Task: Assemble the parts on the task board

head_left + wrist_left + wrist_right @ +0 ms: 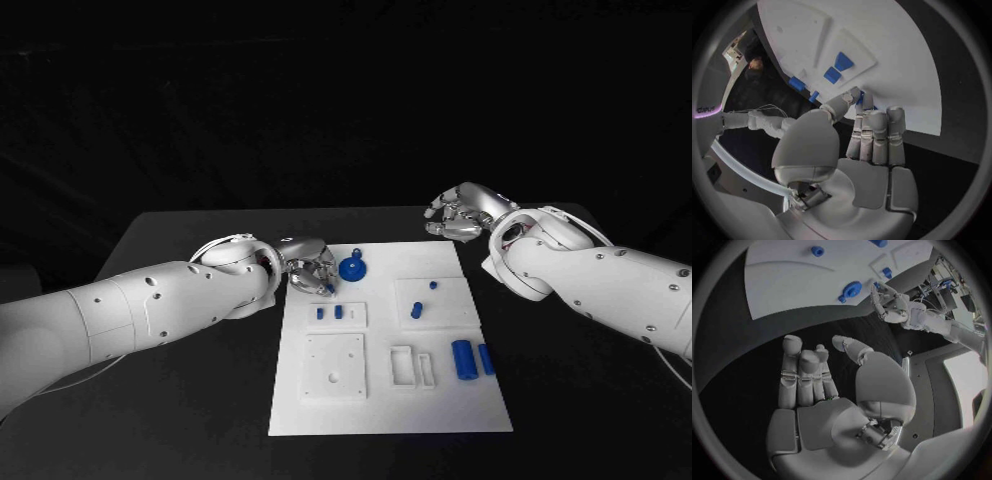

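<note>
Head view: the left hand (307,272) lies at the left edge of the white task board (389,410), fingers bent down onto the board next to a round blue part (353,268); whether it pinches anything cannot be told here. The right hand (464,213) hovers past the board's far right corner, fingers curled, nothing in them. Two small blue parts (330,312) sit on a raised plate just near of the left hand; two blue cylinders (473,358) lie to the right, nearer.

Left wrist view: the fingers (876,135) lie together, tips at the board edge, a sliver of blue between thumb and fingertips.

Right wrist view: the right hand (826,385) is empty, fingers loosely extended above the black table (742,355)
</note>
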You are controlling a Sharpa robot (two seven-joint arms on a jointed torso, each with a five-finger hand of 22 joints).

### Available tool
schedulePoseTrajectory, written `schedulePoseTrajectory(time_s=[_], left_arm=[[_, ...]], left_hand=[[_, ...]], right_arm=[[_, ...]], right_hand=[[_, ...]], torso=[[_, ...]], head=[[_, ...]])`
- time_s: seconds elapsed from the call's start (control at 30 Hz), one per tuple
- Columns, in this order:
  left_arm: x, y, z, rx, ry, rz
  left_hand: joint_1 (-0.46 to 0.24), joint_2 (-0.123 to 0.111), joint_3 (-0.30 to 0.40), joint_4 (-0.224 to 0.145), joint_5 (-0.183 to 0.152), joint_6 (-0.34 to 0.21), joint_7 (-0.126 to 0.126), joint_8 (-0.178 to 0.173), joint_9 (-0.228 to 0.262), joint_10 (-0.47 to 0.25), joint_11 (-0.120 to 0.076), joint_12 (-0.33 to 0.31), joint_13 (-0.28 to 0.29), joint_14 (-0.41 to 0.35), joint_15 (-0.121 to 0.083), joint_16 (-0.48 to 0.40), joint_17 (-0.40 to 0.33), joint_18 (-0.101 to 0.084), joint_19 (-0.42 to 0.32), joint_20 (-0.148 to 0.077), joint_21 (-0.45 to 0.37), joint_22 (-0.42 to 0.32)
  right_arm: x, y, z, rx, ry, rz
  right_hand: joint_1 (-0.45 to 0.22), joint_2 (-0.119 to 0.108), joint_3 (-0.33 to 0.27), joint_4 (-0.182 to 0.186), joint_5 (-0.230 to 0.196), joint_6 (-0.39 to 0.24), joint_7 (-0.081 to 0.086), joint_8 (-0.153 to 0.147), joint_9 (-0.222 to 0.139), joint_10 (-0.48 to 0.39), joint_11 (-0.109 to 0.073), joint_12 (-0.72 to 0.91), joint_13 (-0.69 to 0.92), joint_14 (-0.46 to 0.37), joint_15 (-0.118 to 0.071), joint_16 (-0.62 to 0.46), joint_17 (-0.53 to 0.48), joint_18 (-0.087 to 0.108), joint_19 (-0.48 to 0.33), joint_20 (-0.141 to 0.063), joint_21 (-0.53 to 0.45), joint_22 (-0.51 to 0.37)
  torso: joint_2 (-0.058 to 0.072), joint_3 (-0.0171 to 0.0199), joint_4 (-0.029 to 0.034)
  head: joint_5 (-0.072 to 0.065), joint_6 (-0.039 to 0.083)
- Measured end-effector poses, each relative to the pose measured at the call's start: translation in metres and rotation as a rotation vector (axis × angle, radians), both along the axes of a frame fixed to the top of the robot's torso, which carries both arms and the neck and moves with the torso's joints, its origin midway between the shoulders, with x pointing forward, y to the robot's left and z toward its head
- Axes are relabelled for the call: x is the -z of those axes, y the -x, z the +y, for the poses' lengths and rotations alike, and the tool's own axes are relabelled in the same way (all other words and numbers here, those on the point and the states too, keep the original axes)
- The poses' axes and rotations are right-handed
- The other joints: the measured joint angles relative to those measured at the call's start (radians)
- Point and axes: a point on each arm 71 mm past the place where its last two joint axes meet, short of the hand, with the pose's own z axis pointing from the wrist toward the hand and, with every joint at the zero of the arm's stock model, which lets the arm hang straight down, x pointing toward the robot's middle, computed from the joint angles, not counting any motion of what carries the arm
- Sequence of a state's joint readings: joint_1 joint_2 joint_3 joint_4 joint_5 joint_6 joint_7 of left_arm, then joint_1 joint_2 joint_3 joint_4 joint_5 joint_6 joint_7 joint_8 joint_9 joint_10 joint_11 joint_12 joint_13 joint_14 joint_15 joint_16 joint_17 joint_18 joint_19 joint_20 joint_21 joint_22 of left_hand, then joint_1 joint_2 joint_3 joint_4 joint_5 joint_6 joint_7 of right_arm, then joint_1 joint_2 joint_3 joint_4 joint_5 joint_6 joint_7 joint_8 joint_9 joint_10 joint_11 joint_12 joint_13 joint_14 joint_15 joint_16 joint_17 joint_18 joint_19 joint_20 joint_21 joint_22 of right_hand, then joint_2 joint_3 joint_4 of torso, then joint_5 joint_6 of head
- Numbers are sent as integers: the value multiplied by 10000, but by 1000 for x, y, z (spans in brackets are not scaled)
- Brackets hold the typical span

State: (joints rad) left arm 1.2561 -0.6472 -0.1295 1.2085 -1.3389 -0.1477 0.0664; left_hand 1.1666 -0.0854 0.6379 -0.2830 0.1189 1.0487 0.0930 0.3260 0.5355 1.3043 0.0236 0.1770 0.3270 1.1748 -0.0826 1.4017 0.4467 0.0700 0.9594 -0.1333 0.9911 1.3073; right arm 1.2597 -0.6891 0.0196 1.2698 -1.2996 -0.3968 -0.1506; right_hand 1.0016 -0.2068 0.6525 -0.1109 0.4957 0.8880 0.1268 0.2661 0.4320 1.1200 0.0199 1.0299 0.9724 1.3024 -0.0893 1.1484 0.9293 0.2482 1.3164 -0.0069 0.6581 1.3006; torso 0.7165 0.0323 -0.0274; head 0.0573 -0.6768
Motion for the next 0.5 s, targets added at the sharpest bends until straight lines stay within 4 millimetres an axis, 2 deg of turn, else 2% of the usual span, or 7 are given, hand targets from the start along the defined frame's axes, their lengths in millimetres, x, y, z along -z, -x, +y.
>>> schedulePoseTrajectory(time_s=[0.5], left_arm=[[1, 0, -4, 86, -18, 51]], left_hand=[[-30, 43, -7, -6, -1, -11, 11, 23, 2, -3, -3, 0, 2, 2, 3, 0, -9, 1, 1, 2, 0, 6]], right_arm=[[0, 0, 1, -10, -4, 0]], right_hand=[[0, 0, 0, 0, 0, -16, -15, 0, 0, -1, 1, 0, -20, 0, 0, 0, 0, 0, 0, 1, -40, 0]], torso=[[-2, 5, 1]], head=[[6, -6]])
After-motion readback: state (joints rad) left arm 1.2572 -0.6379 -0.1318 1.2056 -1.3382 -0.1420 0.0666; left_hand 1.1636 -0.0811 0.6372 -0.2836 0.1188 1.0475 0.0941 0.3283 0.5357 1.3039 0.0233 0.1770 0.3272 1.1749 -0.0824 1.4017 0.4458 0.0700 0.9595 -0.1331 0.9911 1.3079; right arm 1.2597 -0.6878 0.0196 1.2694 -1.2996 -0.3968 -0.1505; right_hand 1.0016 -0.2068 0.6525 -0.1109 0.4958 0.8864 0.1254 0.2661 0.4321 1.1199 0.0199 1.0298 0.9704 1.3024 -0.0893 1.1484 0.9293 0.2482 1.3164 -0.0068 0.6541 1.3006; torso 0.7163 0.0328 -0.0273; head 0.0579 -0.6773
